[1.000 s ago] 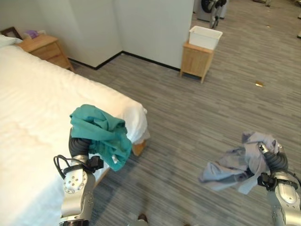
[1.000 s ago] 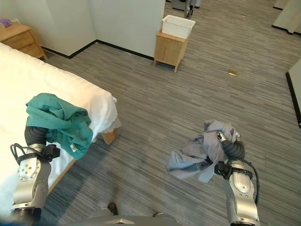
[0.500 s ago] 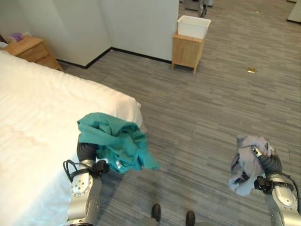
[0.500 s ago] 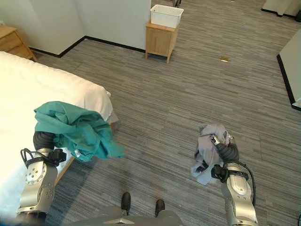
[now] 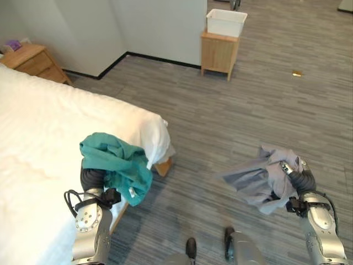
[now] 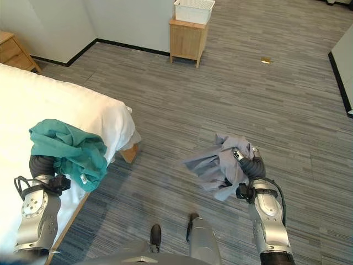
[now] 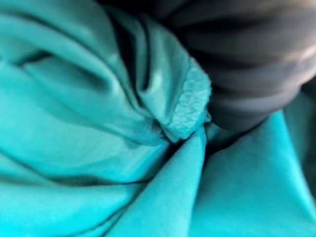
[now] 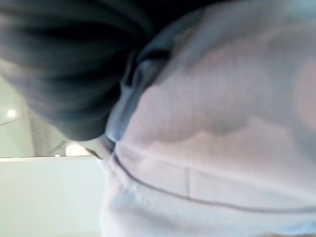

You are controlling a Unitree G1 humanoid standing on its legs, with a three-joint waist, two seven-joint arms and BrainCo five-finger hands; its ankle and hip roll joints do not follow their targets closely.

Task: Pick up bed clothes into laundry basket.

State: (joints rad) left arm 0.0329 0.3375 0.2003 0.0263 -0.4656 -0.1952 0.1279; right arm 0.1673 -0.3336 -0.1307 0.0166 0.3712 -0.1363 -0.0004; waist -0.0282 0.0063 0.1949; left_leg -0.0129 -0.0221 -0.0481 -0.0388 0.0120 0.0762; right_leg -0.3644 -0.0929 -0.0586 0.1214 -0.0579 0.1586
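The bed lies beside my left robot hand, which has swung back over its corner, teal cloth draped on it. The grey cloth, bunched before, flares out from my right robot hand. Both hands' fingers are nearly closed. The basket waits far ahead, so both loads still need carrying.

A white-sheeted bed stands on grey striped floor, apparently bare.

Even, bright indoor light fills both eye views. The white bed at the frame's left is overexposed, its folds washed out. Soft shadow lies on the floor beneath the bed's corner. Both wrist views are heavily blurred, the teal cloth and grey cloth out of focus.
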